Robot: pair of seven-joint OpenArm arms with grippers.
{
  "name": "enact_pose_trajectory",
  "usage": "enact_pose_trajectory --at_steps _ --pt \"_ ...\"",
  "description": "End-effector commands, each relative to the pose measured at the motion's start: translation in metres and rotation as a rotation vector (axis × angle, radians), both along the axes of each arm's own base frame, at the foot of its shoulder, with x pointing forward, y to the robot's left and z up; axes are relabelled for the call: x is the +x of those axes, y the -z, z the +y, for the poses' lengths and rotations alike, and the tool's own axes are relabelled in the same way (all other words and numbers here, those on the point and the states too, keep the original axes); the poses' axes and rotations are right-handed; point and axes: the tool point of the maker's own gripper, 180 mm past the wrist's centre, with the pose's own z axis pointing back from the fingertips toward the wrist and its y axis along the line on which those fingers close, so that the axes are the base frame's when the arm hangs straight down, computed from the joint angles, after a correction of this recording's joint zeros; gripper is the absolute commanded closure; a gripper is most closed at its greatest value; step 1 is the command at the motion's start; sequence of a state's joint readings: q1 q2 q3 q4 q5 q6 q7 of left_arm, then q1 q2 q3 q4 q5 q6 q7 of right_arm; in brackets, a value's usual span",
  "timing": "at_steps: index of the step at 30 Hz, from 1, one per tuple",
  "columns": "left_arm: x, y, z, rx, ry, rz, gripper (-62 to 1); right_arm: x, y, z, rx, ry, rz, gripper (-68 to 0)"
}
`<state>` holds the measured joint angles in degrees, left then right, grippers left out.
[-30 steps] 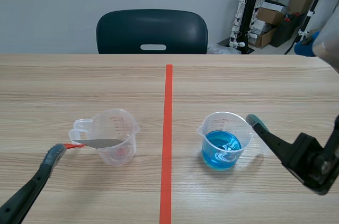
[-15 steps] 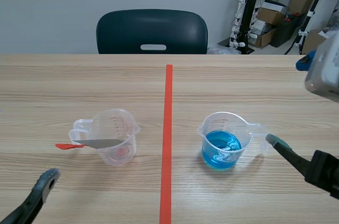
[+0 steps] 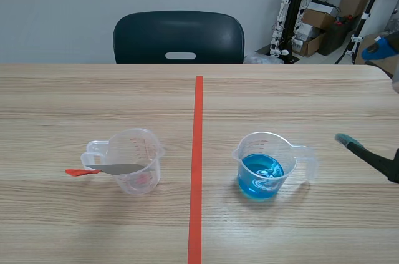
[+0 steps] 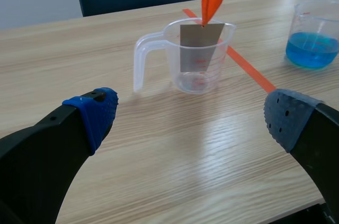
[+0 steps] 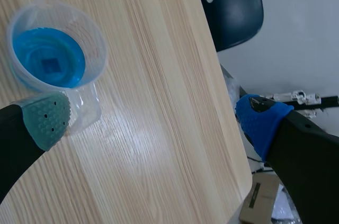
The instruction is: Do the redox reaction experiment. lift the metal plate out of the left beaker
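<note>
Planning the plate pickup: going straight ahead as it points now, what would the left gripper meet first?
Likely the left beaker, at its near wall, before the metal plate inside. Nothing lies between it and the open left gripper; depth is unclear.

Red graduation marks (image 3: 133,146) are showing on the left beaker (image 3: 147,175), yet no figure, word or brand is reading clearly anywhere in view.

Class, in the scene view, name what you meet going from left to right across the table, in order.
left beaker → orange-red tape line → beaker of blue liquid → right gripper, open by the table's right edge.
</note>
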<state>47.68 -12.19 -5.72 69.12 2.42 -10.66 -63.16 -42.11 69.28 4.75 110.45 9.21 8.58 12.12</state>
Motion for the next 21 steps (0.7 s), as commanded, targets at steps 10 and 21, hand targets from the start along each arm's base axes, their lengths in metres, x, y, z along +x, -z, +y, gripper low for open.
enact_pose_trajectory --at_steps 10,21 --pt "-0.008 0.018 -0.007 -0.116 -0.066 -0.150 -58.2 -0.029 -0.024 0.045 0.159 -0.261 0.020 -67.9" --pt "0.017 0.016 -0.005 -0.126 -0.066 -0.266 -58.2 -0.022 -0.030 0.041 0.179 -0.245 -0.012 -67.9"
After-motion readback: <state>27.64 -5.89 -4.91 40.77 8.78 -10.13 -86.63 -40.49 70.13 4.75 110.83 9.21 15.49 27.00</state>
